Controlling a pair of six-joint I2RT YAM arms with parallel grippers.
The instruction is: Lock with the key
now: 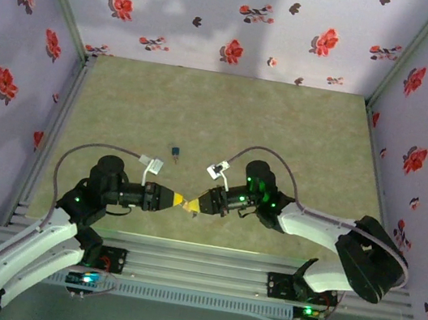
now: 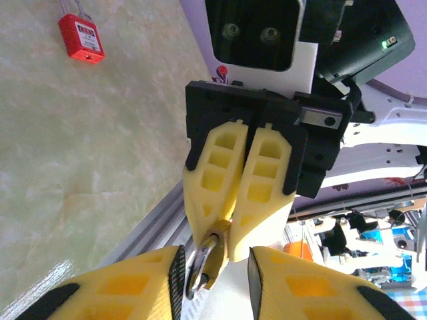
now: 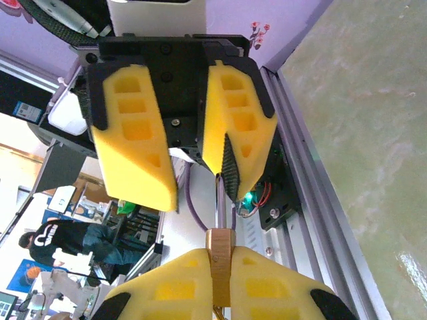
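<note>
We pinch a padlock [image 3: 220, 267] by its gold body in our right gripper [image 2: 227, 230], so the silver part pokes out. Our left gripper [image 3: 197, 193] is half open around it, maybe to take it. The red padlock [image 2: 81, 37] lies well apart.

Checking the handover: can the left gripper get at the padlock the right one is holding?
Probably yes. The padlock's shackle juts from the shut right gripper toward the left gripper, whose jaws stand apart; nothing lies between.

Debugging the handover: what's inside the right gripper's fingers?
The right gripper pinches a brass padlock, its steel shackle sticking out toward the left gripper. The clamped part shows between the fingers.
</note>
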